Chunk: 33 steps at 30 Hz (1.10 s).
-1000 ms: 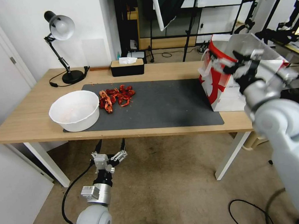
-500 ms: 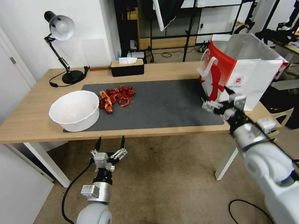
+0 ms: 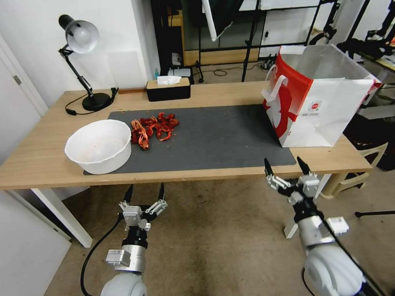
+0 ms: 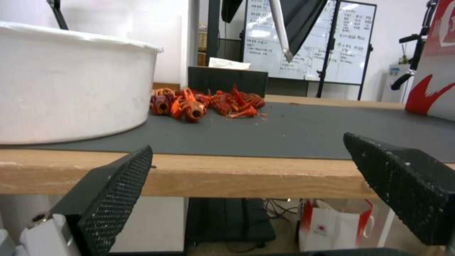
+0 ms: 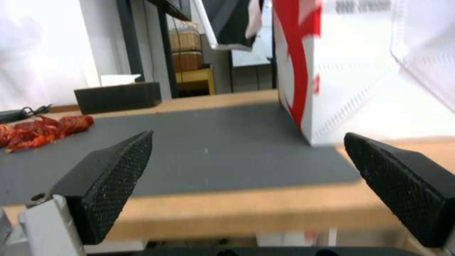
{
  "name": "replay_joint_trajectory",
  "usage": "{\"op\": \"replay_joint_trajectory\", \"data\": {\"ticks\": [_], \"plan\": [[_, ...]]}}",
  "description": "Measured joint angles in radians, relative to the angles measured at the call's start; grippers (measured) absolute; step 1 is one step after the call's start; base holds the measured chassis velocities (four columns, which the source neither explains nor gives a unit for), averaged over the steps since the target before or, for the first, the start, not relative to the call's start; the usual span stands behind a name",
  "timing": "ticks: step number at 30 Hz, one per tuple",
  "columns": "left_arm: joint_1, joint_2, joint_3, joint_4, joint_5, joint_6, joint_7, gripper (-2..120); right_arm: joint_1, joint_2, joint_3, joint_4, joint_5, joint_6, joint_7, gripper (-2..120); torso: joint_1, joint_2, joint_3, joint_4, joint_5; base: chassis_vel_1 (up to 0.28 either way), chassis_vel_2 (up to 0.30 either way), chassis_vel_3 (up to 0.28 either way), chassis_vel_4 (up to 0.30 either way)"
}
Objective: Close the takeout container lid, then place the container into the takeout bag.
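Bag position, head view: the takeout bag (image 3: 321,99) stands upright at the desk's (image 3: 43,156) right end, partly on the right edge of the dark mat (image 3: 206,138), mouth open upward, white handles at the rim. No clamshell of blueberries lies on the desk; whether it sits inside the bag cannot be told, the interior being mostly hidden. Right gripper (image 3: 287,167) hovers at the desk's front edge, near the bag's front left corner, jaws spread and empty. Left gripper (image 3: 144,192) hovers at the front edge near the white bowl (image 3: 99,145), jaws likewise spread and empty. Red crayfish shells (image 3: 153,127) lie on the mat beside the bowl. Key relation: the bag lies up and slightly right of the right jaws, well apart from the left ones, so the right arm is the nearer. Left wrist view: both black fingers (image 4: 111,193) part wide with nothing between; desk edge ahead, bowl close. Right wrist view: fingers (image 5: 106,183) wide, nothing held; the bag's red-and-white wall rises just beyond the mat edge. Judgement: placing step looks finished or unverifiable.
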Motion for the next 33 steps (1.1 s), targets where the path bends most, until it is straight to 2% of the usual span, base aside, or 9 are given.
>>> {"op": "replay_joint_trajectory", "data": {"ticks": [7,33], "plan": [[0.010,0.001,-0.003,0.002,0.000,-0.011,0.002,100,-0.034,0.030,-0.016,-0.036,0.028,0.015,-0.018,100,0.000,0.000,0.000,0.0000,0.0000,0.000,0.000,0.000,0.000],[0.013,0.003,-0.005,-0.001,-0.001,-0.013,0.004,100,-0.029,0.029,-0.017,-0.040,0.039,0.012,-0.026,100,0.000,0.000,0.000,0.0000,0.0001,0.000,0.000,0.000,0.000]]}}
